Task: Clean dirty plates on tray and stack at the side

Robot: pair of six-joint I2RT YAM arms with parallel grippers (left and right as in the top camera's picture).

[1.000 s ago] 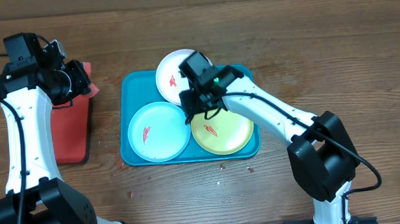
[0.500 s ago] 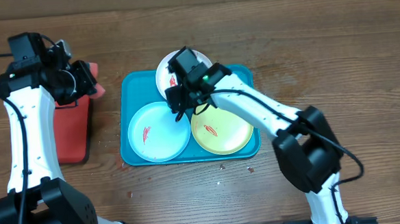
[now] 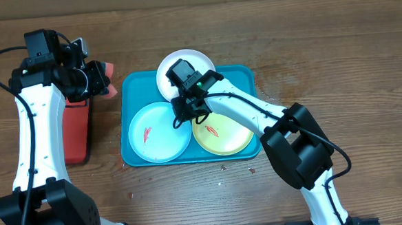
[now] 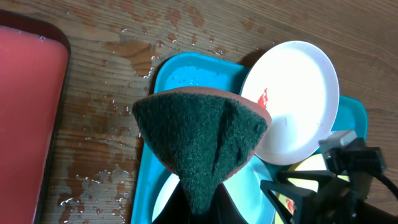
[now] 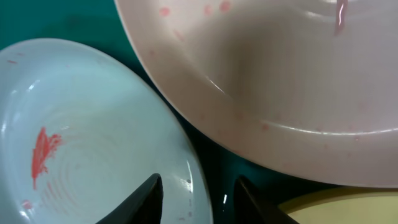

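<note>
The teal tray [image 3: 127, 96] holds three plates with red smears. The white plate [image 3: 188, 63] leans on the far rim, the light blue plate [image 3: 154, 132] lies front left and the yellow-green plate [image 3: 224, 134] front right. My right gripper [image 3: 182, 117] is open, low over the tray, its fingers [image 5: 200, 198] straddling the right rim of the light blue plate [image 5: 93, 137]; the white plate [image 5: 280, 93] is just beyond. My left gripper [image 3: 97, 81] is shut on a green scouring sponge [image 4: 199, 137] held above the tray's left edge [image 4: 166, 74].
A red tray with a dark rim [image 3: 75, 136] lies left of the teal tray and also shows in the left wrist view [image 4: 25, 93]. Water drops wet the wood [image 4: 106, 124] between the two trays. Small crumbs lie on the table in front of the teal tray [image 3: 223, 168].
My right gripper came down to the light blue plate's right rim. My left gripper carried the sponge to the right, toward the teal tray.
</note>
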